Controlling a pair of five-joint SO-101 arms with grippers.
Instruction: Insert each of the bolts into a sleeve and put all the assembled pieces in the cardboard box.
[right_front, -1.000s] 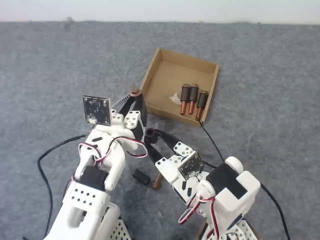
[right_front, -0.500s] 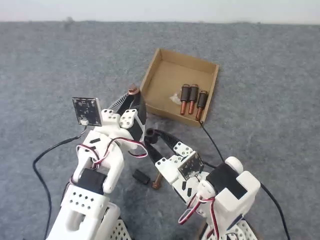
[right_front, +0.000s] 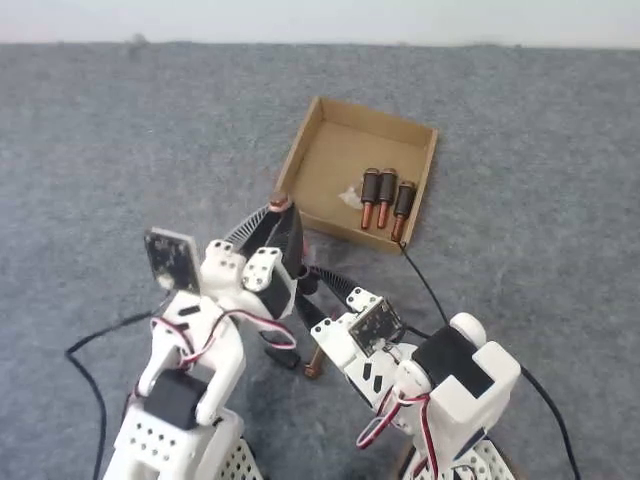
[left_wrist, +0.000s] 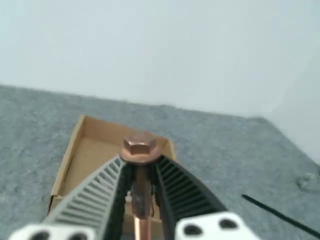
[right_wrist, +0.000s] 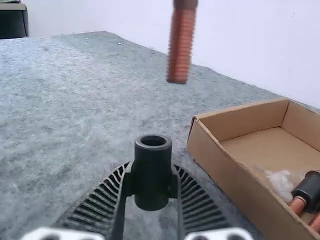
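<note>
- Near mid-table (right_front: 540, 130), your left arm leans forward with its wrist lifted. The left claw (right_front: 279, 218) is clenched on a bolt (right_front: 279, 203), head up, with the shank running down between the fingers.
- From the left wrist, you see the hex head sitting just above the fingertips, with the box (right_front: 418, 190) beyond it.
- Your right arm comes in low from 5 o'clock. The right claw (right_wrist: 151, 176) is grasping a sleeve (right_wrist: 152, 150) that stands upright with its open bore facing up.
- You have the bolt's threaded tip hanging above the sleeve's mouth, apart from it and not yet inside.
- Seen from above, the left claw sits just beside the right claw, at its 11 o'clock.
- Your box lies near both claws at 1 o'clock. Three assembled pieces (right_front: 385, 203) lie side by side inside it, toward its 4 o'clock corner.
- At 6 o'clock from the right claw, a second bolt (right_front: 315, 358) lies on the table against the right arm. A second sleeve (right_front: 290, 359) lies just beside that bolt at 9 o'clock, largely hidden by the left arm.
- You also have a black cable (right_front: 425, 285) running from the box's near corner toward the right arm.
</note>
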